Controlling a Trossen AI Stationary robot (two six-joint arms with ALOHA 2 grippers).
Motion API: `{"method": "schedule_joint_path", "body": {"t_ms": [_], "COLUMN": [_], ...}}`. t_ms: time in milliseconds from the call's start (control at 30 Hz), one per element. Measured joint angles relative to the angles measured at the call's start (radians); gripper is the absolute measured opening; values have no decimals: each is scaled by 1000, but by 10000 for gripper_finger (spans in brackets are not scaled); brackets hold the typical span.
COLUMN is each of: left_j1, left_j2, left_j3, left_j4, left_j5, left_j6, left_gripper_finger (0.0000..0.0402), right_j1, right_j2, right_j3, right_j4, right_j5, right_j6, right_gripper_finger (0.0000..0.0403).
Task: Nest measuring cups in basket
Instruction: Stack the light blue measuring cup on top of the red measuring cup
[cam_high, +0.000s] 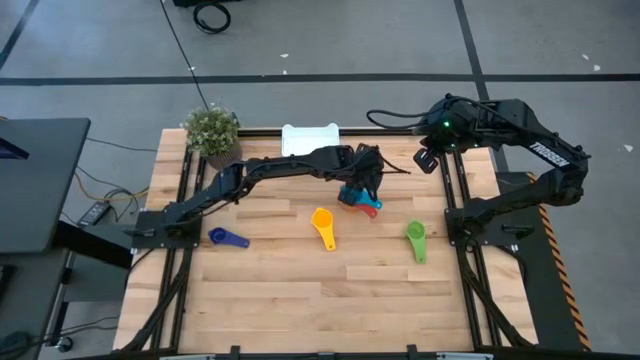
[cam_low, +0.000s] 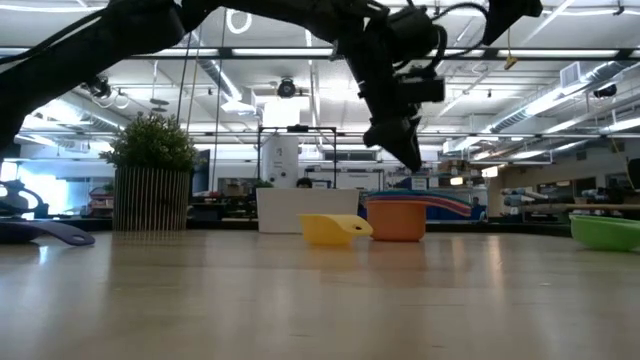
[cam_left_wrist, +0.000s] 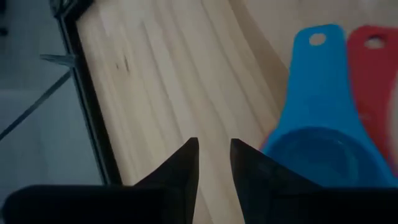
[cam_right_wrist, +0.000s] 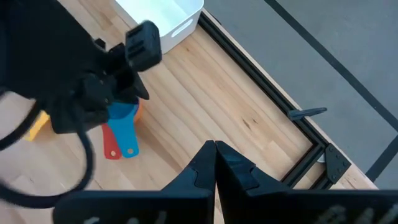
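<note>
A stack of measuring cups (cam_high: 358, 198) stands mid-table: an orange bowl (cam_low: 397, 218) with a light blue cup (cam_left_wrist: 317, 143) in it, and a red handle (cam_left_wrist: 373, 68) beside the blue handle. My left gripper (cam_high: 366, 178) (cam_left_wrist: 214, 155) hovers just above this stack, fingers a little open with nothing between them. A yellow cup (cam_high: 323, 228), a green cup (cam_high: 416, 240) and a dark blue cup (cam_high: 228, 237) lie singly on the table. The white basket (cam_high: 310, 138) sits at the far edge. My right gripper (cam_high: 428, 158) (cam_right_wrist: 215, 149) waits, shut, above the far right corner.
A potted plant (cam_high: 212, 130) stands at the far left corner, left of the basket. A black frame rail (cam_right_wrist: 267, 81) runs along the table's edges. Bare wood lies along the near half of the table (cam_high: 320, 300).
</note>
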Motion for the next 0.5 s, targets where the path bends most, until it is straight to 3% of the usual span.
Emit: {"method": "schedule_joint_path", "body": {"t_ms": [133,300,500], "left_j1": [9,52,94], "left_j2": [-51,-142,-248], "left_j3": [5,5,5], "left_j4": [-58,-149,-227], "left_j5": [37,161,249], "left_j6": [-100,-258,-379], "left_gripper_finger": [99,100,100], "right_j1": [0,-17,-57], "right_j2": [1,1,1], "right_j3": [0,-8,-116], "right_j4": [0,7,56], "right_j5": [-28,-30,-77], "right_j6": [1,11,23], "right_gripper_finger": [12,12,12]}}
